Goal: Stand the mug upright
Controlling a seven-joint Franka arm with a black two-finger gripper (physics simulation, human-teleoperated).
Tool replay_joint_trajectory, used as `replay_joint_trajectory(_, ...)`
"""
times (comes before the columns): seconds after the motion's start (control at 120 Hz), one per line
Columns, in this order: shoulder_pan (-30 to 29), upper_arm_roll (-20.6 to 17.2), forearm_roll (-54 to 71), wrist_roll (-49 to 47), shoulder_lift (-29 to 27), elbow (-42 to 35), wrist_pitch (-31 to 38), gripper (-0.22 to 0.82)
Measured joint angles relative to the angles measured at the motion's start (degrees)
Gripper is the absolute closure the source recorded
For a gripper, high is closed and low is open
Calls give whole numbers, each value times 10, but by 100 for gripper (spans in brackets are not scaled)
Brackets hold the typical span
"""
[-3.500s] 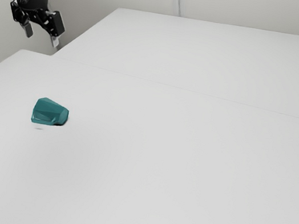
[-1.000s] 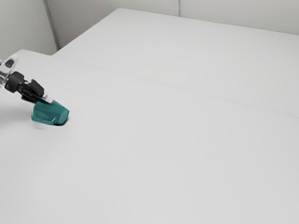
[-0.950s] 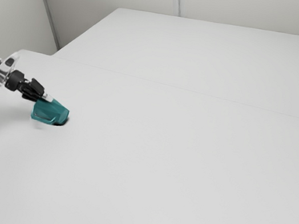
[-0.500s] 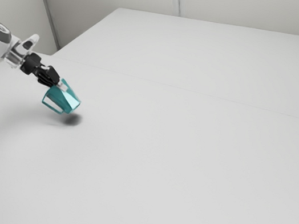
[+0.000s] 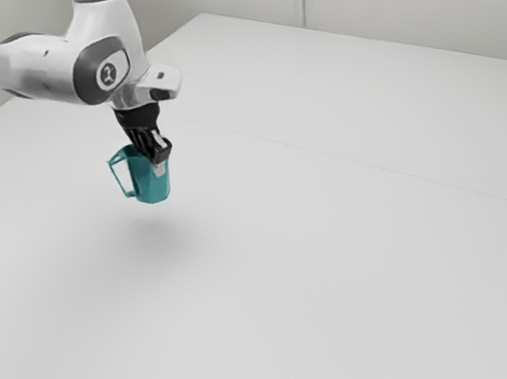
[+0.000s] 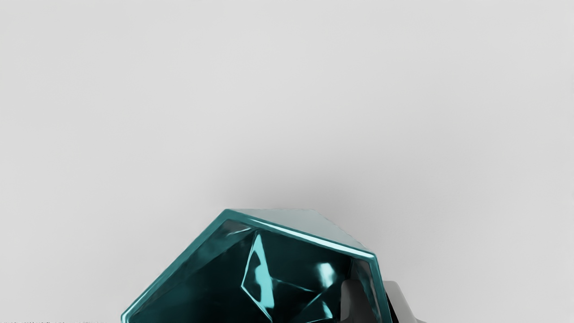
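One teal mug (image 5: 148, 189): held above the white table (image 5: 311, 308), slightly tilted, mouth turned up
Black gripper (image 5: 159, 169): clamped on the mug's wall, which is pinched from inside and outside

Ext. cam: off to side of arm (image 5: 44, 69), above table (image 5: 311, 308), well back, facing down across it toward wall (image 5: 413, 11). Wrist cam: on arm's end, v. close, aimed down into mug (image 5: 150, 188) & at tabletop beyond. Both views share mug + some tabletop.
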State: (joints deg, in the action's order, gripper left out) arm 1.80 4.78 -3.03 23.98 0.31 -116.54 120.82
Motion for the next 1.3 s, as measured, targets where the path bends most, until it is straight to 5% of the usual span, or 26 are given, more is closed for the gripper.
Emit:
replay_joint_trajectory(0.15, 37, -31, 39, -125, -45, -57, 35, 78)
replay_joint_trajectory(0.55, 8, -72, 50, -427, -112, -188, 111, 78)
replay_joint_trajectory(1.3, 7, -93, 51, -711, -39, -193, 133, 73)
